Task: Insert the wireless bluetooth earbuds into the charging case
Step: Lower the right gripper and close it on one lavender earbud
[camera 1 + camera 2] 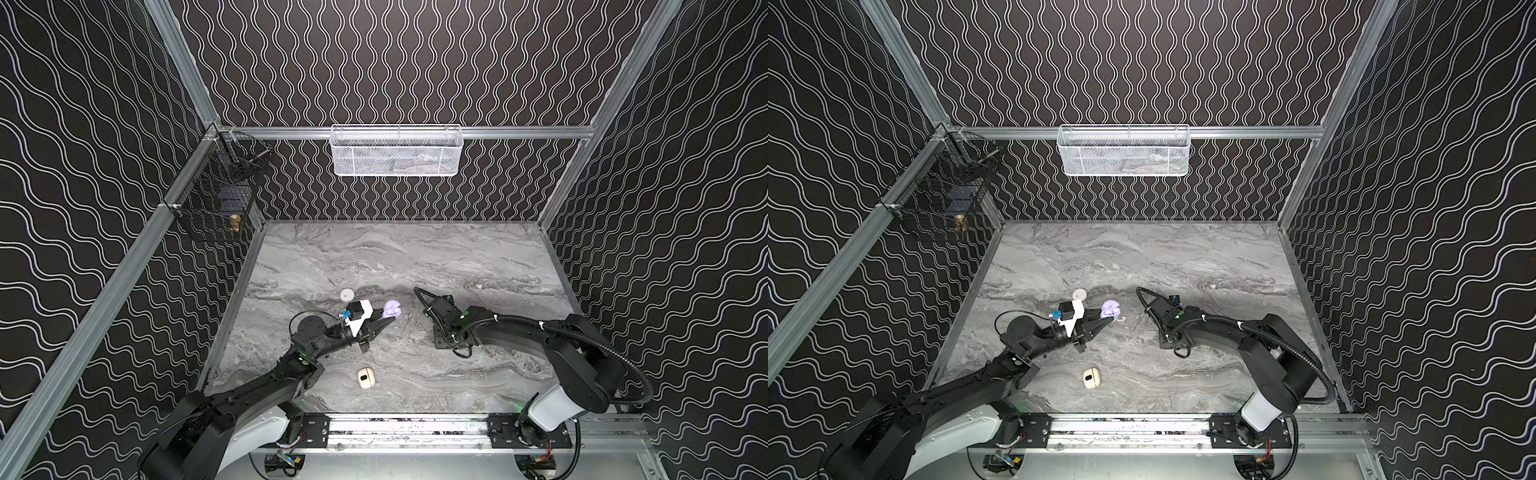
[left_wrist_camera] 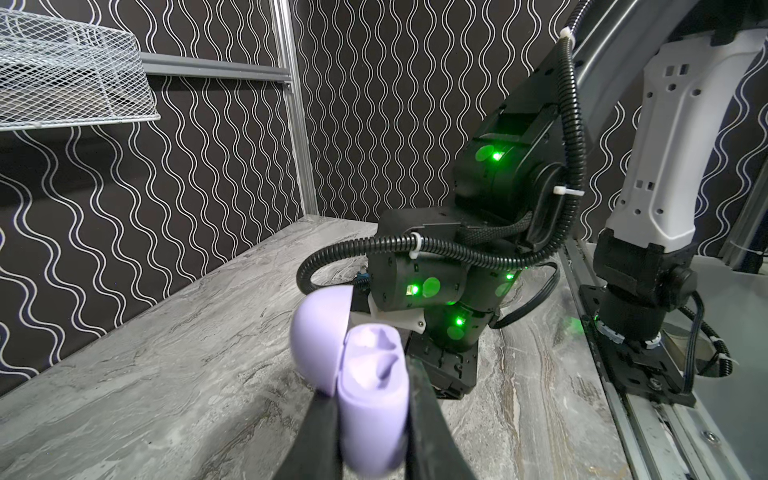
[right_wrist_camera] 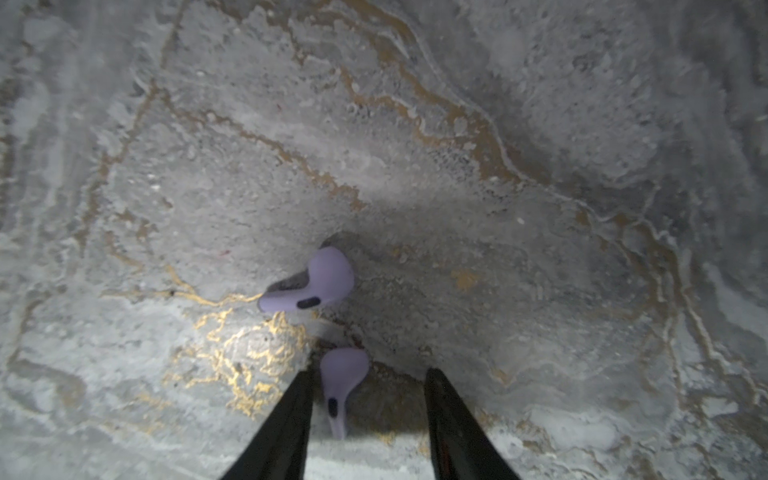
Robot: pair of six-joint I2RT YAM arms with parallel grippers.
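My left gripper (image 2: 372, 386) is shut on the body of a lilac charging case (image 2: 374, 399). The case's lid stands open and both of its wells are empty. Both top views show the case (image 1: 392, 309) held at the fingertips of the left gripper (image 1: 384, 318), left of the middle. Two lilac earbuds lie on the marble table in the right wrist view. One earbud (image 3: 343, 374) lies between the fingers of my open right gripper (image 3: 369, 374), close beside one finger. The other earbud (image 3: 316, 282) lies just beyond the tips. In both top views the right wrist (image 1: 444, 318) points down and hides its fingers.
A round white case (image 1: 347, 295) lies behind the left gripper. A cream case (image 1: 364, 378) lies near the front rail. A small pale piece (image 1: 1121, 319) lies just right of the lilac case. A white mesh basket (image 1: 395, 149) and a black wire basket (image 1: 216, 195) hang on the walls.
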